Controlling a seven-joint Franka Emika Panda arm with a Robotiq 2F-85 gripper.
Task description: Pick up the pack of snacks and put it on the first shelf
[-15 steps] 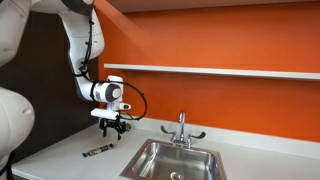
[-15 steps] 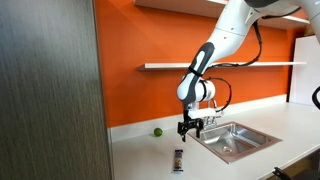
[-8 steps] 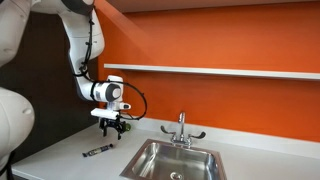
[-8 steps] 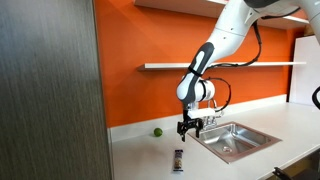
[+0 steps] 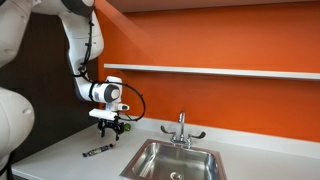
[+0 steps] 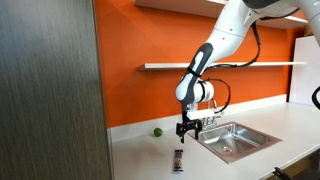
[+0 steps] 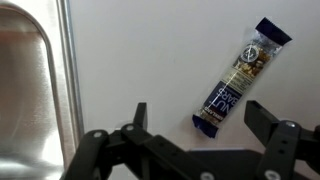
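Note:
The pack of snacks (image 7: 239, 77) is a thin dark packet with light markings, lying flat on the white counter; it shows in both exterior views (image 5: 97, 150) (image 6: 178, 159). My gripper (image 7: 198, 116) is open and empty, hovering above the counter with the packet's near end between its fingers in the wrist view. In both exterior views the gripper (image 5: 112, 127) (image 6: 187, 129) hangs a little above and beside the packet. The first shelf (image 5: 220, 71) (image 6: 225, 65) is a long white board on the orange wall, well above the gripper.
A steel sink (image 5: 180, 160) (image 6: 235, 138) with a faucet (image 5: 181, 128) is set in the counter beside the gripper; its rim (image 7: 62, 70) shows in the wrist view. A small green ball (image 6: 156, 131) lies near the wall. A dark panel (image 6: 50, 90) stands close by.
The gripper has shifted very slightly toward the packet; the packet has not moved.

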